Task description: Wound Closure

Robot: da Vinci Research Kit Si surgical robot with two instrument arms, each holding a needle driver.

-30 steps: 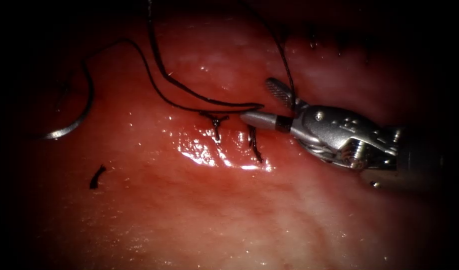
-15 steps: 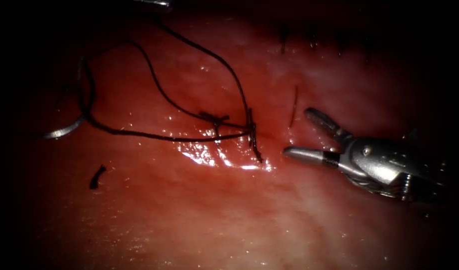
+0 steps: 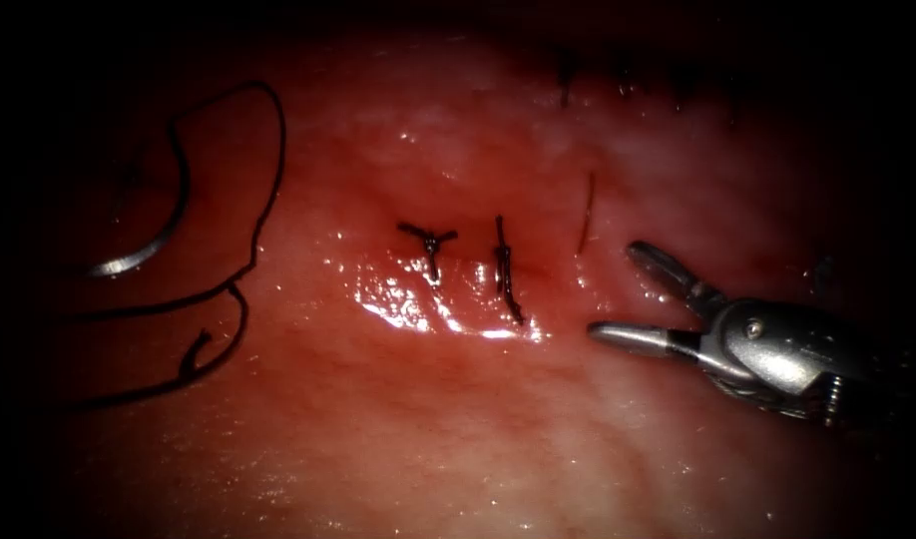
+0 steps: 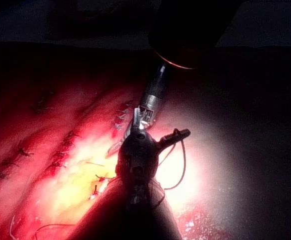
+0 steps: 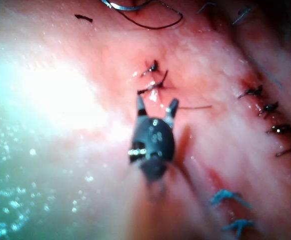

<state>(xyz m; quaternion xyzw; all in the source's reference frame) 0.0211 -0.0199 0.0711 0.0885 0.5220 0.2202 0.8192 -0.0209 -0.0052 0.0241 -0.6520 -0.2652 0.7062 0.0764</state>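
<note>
The curved needle [image 3: 129, 262] lies loose on the tissue [image 3: 458, 429], far left of the cut; neither tool holds it. Its dark thread [image 3: 263, 190] lies in slack loops beside it. Two tied stitches [image 3: 430, 241] [image 3: 506, 271] cross the cut. Right of the cut, my right tool [image 3: 618, 289] hovers with its jaws open and nothing between them. The right wrist view shows the same tool [image 5: 157, 106] open just short of the stitches [image 5: 153, 86]. In the left wrist view my left tool [image 4: 160, 125] has its jaws spread, and thread [image 4: 183, 162] dangles by one jaw.
A short cut end of thread [image 3: 192, 354] lies left of the cut, and another short strand [image 3: 586, 212] lies right of the stitches. Wet glare [image 3: 408, 309] sits below the stitches. Older rows of stitches [image 5: 265, 107] run along the tissue beyond the right tool.
The thread that ran across the two stitches has come away and dropped slack to the left near the needle. The right tool backed off down and to the right, still open.
</note>
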